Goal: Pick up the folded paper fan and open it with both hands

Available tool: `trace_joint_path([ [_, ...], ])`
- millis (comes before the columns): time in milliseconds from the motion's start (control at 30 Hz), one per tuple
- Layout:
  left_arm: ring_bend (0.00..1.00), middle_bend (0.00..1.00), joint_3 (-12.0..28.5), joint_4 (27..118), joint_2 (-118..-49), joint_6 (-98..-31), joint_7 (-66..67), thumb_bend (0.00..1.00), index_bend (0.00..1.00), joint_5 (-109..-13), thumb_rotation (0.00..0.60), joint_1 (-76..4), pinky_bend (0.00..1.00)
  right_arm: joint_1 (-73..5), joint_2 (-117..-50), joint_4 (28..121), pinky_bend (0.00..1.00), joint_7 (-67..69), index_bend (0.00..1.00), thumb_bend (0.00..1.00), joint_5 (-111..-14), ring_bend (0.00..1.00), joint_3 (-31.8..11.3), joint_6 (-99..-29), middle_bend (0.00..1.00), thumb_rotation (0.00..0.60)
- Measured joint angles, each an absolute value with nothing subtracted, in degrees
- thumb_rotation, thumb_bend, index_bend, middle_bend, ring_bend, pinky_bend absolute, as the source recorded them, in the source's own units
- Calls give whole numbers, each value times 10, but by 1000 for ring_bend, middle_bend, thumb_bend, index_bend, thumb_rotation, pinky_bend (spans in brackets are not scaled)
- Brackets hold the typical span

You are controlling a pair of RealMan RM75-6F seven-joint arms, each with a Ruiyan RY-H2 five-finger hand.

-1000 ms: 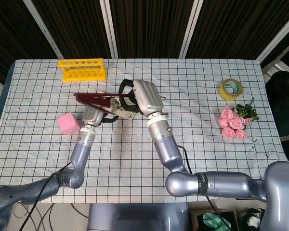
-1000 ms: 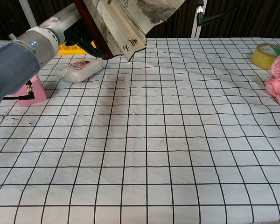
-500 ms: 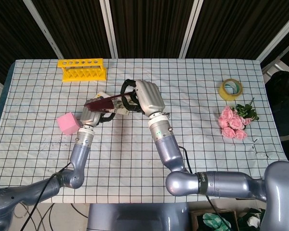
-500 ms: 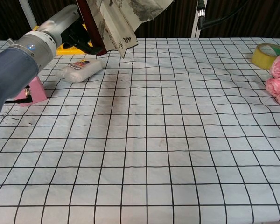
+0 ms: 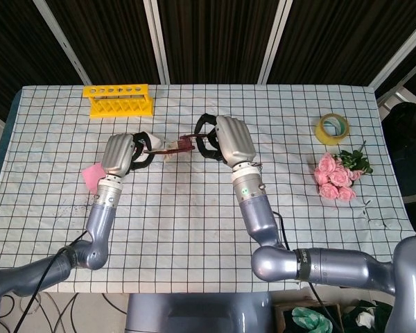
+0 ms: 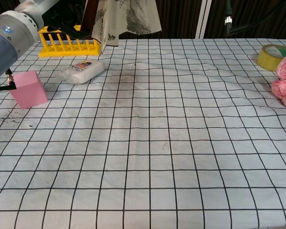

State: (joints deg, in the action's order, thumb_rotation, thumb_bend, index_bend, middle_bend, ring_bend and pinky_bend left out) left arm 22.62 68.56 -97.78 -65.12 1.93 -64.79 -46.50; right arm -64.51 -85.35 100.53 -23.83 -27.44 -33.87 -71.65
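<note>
White tablecloth point(image 6: 181, 157) with a black grid pattern; yellow rack point(image 5: 118, 100) near the far left corner; pink block point(image 6: 26, 88) by the left edge; pink roses point(image 5: 335, 177) with green leaves and yellow tape roll point(image 5: 332, 129) toward the right edge; cream fan point(image 6: 126, 19) with grey ink painting, dark red ribs; silver-grey hands

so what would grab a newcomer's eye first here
Both hands, left hand and right hand, hold the paper fan up between them above mid-table. Next come the yellow rack at the far left and the pink roses at the right edge.
</note>
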Motion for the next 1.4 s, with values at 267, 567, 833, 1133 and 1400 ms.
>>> trace_joint_path([
  [267,968,967,228,708,-952,-652,29,424,749,-648,600,-460,918,-602,-838,997,1000,-224,968,572,-312,1000,-306,-733,1000,600],
  [567,968,968,226,717,-937,-652,39,424,752,-648,600,-456,918,-568,-828,979,1000,-213,967,572,-351,1000,-274,-738,1000,600],
  [833,968,969,224,720,-933,-655,46,423,753,-649,600,-456,918,-539,-822,953,1000,-200,967,572,-392,1000,-251,-742,1000,600],
  [1133,968,969,222,728,-926,-660,48,423,753,-651,600,-453,918,-502,-814,933,1000,-184,967,572,-413,1000,-237,-743,1000,600],
  [1400,968,969,222,737,-916,-664,53,423,753,-653,600,-451,918,-480,-807,921,1000,-175,968,572,-427,1000,-233,-741,1000,600],
])
